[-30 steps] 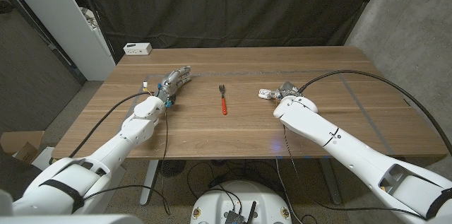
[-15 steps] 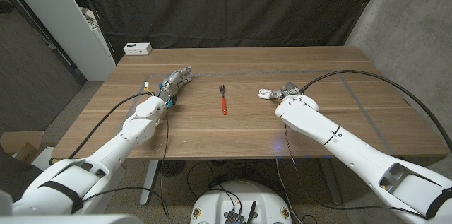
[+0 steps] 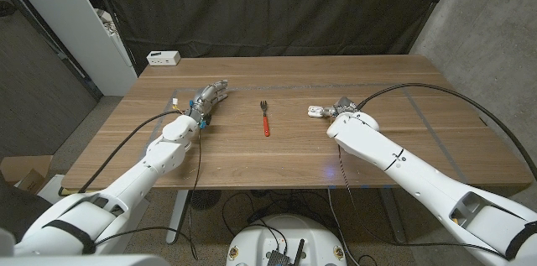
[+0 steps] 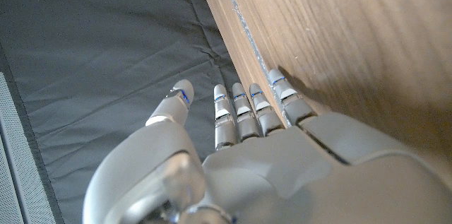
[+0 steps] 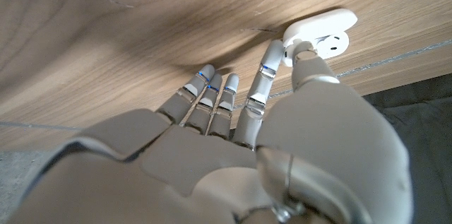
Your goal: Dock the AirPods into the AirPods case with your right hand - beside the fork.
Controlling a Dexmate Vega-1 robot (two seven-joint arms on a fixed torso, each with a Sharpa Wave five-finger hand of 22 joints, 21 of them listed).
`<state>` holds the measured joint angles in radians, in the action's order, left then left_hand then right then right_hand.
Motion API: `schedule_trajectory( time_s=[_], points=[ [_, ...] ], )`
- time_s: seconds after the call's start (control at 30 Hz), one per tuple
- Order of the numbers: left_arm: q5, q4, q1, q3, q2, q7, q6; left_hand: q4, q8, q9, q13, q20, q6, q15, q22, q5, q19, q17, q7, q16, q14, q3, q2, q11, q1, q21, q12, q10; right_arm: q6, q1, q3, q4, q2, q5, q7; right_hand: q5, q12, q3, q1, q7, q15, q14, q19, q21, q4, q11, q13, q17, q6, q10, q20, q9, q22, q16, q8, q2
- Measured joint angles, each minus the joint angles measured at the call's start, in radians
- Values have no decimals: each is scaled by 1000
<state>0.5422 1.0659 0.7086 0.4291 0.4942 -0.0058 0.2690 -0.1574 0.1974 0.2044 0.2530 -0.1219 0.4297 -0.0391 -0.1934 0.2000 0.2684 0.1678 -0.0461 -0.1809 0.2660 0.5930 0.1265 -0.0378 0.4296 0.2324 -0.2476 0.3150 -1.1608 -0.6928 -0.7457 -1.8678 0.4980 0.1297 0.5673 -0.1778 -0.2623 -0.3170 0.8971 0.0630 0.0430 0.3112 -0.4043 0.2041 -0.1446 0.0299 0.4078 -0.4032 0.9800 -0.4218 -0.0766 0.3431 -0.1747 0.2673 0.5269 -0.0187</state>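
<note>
Cataloguing, near to far, all places given from the fork (image 3: 265, 119):

Right hand (image 3: 342, 108): on the fork's right, well apart from it; thumb and a fingertip (image 5: 271, 53) pressed against the AirPods case (image 5: 319, 30), the remaining fingers extended along the table (image 3: 419, 90). Judged a light pinch on the case rather than a full grasp.

AirPods case (image 3: 315, 112): white, lid open, resting on the wood between fork and right hand, on the hand's fork-facing side; long axis roughly across the table. Earbuds themselves too small to tell.

Left hand (image 3: 206, 98): on the fork's left, near it, holding nothing, fingers (image 4: 244, 107) straight and together.

Nearer hand to the case: the right.

Fork: red handle, tines pointing away from the robot.
</note>
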Motion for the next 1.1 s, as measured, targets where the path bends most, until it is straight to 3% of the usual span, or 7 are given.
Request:
schedule_trajectory(
  time_s=[0.57,1.1],
  points=[
    [3,32,22,-7,6,28,-15,4,0,0,0,0,0,0,0,4,0,0,0,0,0,-4,-4,0,4,0,0,0,37,30,-21,29,4,-1,-15,0,7,0,0,-7,-2,6,-3,-1,0,-7,-5,4,8,-7,-15,-9,0,0,4,0],
    [9,7,17,-10,-4,25,-11,1,0,0,0,3,0,0,-3,4,1,0,0,0,0,-7,-5,0,5,-4,0,0,68,85,-57,72,6,-10,-80,0,26,7,-10,28,-2,-5,6,-5,1,-3,-11,9,-20,16,-16,-14,1,0,-10,3]
  ],
)
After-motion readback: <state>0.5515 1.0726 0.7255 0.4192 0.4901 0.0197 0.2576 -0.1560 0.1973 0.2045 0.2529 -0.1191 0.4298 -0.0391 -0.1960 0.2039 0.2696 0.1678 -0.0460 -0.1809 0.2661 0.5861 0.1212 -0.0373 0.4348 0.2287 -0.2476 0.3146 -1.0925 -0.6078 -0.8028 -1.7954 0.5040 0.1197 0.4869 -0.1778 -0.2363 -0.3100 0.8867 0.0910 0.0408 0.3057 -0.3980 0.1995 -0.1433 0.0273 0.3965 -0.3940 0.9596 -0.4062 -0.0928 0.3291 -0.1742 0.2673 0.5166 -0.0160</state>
